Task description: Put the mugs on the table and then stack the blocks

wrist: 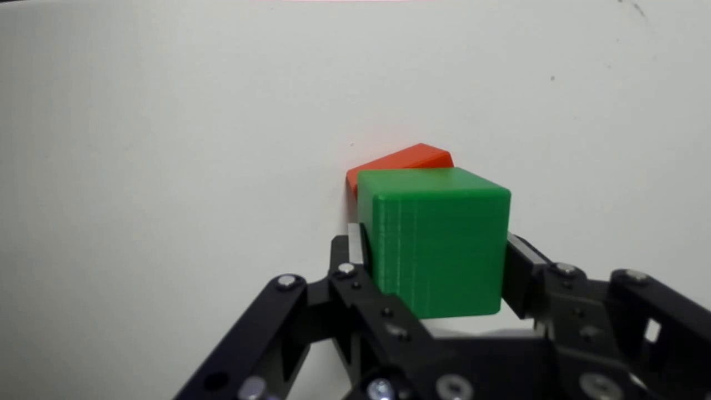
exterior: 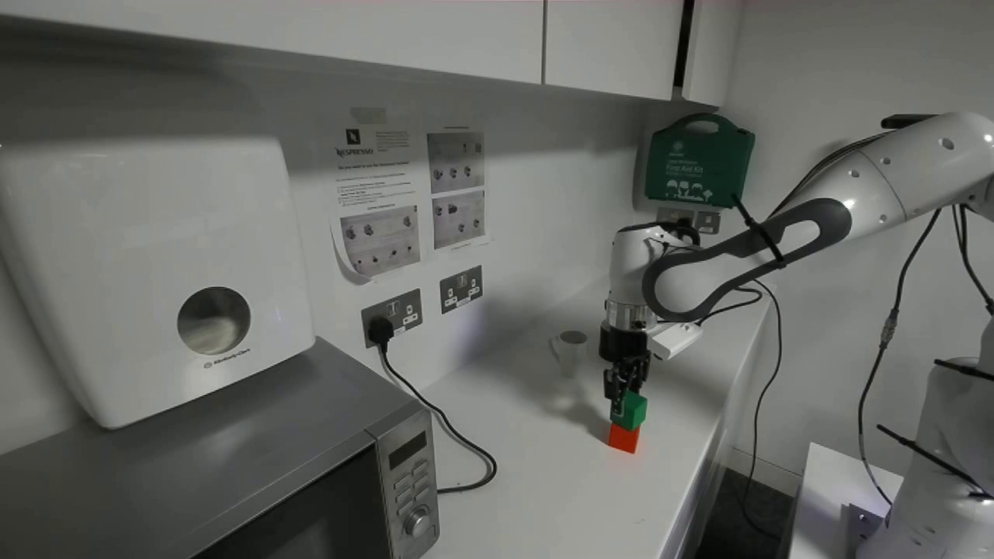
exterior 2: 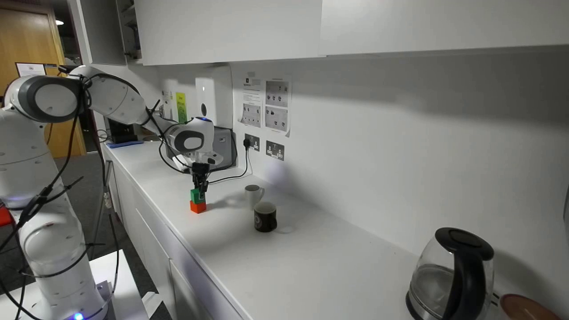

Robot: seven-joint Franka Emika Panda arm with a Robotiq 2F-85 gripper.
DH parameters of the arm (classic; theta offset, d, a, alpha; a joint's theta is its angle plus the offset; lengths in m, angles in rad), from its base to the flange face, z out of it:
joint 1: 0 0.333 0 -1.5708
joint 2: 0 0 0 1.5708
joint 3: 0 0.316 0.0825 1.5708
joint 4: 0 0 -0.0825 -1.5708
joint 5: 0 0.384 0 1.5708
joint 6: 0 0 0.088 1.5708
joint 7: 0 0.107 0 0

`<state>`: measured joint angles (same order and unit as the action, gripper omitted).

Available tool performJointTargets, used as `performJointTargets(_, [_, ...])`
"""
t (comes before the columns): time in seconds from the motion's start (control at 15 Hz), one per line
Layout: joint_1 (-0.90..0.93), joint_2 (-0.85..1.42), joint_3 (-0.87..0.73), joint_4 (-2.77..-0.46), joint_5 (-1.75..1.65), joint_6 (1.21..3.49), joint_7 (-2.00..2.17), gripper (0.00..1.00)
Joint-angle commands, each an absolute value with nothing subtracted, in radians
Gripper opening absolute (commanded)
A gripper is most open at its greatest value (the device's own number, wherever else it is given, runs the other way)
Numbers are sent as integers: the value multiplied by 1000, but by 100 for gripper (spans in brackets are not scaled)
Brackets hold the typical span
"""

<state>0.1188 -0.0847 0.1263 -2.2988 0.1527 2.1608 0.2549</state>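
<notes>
The green block is between the two pads of my gripper, which press against its sides. Directly beneath it the red block rests on the white table, partly covered and turned at an angle to the green one. In both exterior views the green block sits over the red block with no gap visible. A white mug and a dark mug stand upright side by side on the table. The white mug also shows beside the gripper; the dark mug is hidden there.
A grey microwave stands at one end of the counter, with a black cable lying across the surface. At the opposite end is a glass kettle. Wall cupboards overhang the back, and a green first aid kit hangs on the wall.
</notes>
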Motion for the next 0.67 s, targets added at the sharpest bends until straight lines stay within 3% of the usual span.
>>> performJointTargets(0.0, [119, -91, 124, -2299, 177, 2147, 231, 32])
performJointTargets(0.6, [121, -103, 125, -2314, 182, 2152, 226, 32])
